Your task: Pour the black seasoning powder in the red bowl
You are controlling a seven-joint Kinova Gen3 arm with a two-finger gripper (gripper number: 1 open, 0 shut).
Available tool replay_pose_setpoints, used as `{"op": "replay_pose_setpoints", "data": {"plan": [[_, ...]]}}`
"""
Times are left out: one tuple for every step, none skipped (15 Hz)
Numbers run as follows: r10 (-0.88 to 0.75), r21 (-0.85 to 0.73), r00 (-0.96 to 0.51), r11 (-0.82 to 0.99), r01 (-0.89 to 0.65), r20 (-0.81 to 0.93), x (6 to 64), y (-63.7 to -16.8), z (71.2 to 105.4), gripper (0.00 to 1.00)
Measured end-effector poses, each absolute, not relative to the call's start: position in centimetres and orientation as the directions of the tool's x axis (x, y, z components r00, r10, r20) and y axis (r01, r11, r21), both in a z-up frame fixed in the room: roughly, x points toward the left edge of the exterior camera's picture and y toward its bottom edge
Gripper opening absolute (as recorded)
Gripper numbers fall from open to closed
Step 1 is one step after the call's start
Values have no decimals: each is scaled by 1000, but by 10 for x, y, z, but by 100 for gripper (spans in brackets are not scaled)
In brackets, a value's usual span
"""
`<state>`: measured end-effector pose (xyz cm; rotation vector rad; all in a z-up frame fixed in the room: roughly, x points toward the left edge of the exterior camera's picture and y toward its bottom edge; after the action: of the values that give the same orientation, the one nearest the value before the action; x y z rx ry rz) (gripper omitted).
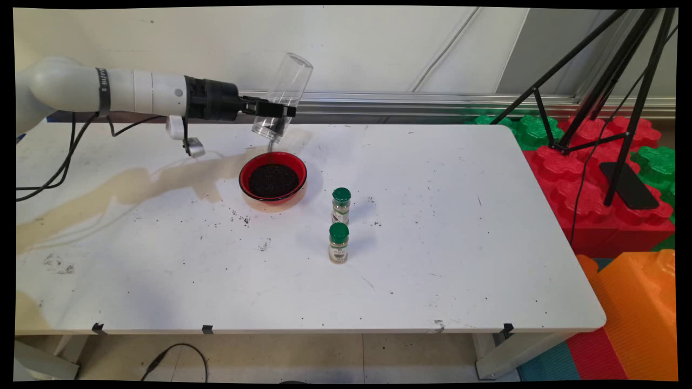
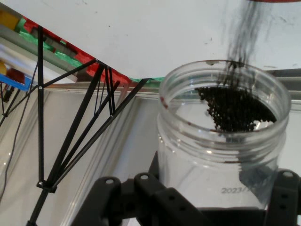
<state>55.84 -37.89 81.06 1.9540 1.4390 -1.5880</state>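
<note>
Jar, pinched by the fingers, tips dark grains into the red bowl; best kept centred over it, tilting gently.

Clear jar: printed digits "2023/" legible low on its wall, remainder cut off. Spice bottle labels illegible.

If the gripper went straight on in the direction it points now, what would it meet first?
The gripper, shut on the tipped clear jar, points to the picture's right, slanting down toward the table. Beyond the jar that line meets the table top; the black tripod stands farther right, depth unclear.
</note>
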Motion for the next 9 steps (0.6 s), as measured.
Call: {"op": "replay_pose_setpoints", "data": {"plan": [[524, -368, -70, -490, 790, -849, 559, -378, 811, 0], [518, -359, -62, -497, 790, -853, 559, -378, 811, 0], [512, -349, -53, -504, 790, -858, 559, -377, 811, 0], [505, -340, -44, -511, 790, -862, 559, -376, 811, 0], [500, -332, -37, -517, 789, -865, 559, -375, 811, 0], [495, -325, -29, -523, 788, -868, 559, -374, 811, 0], [490, -317, -22, -529, 787, -872, 559, -372, 811, 0], [486, -311, -16, -534, 786, -874, 558, -371, 811, 0], [483, -307, -12, -538, 785, -876, 558, -370, 812, 0]]}}
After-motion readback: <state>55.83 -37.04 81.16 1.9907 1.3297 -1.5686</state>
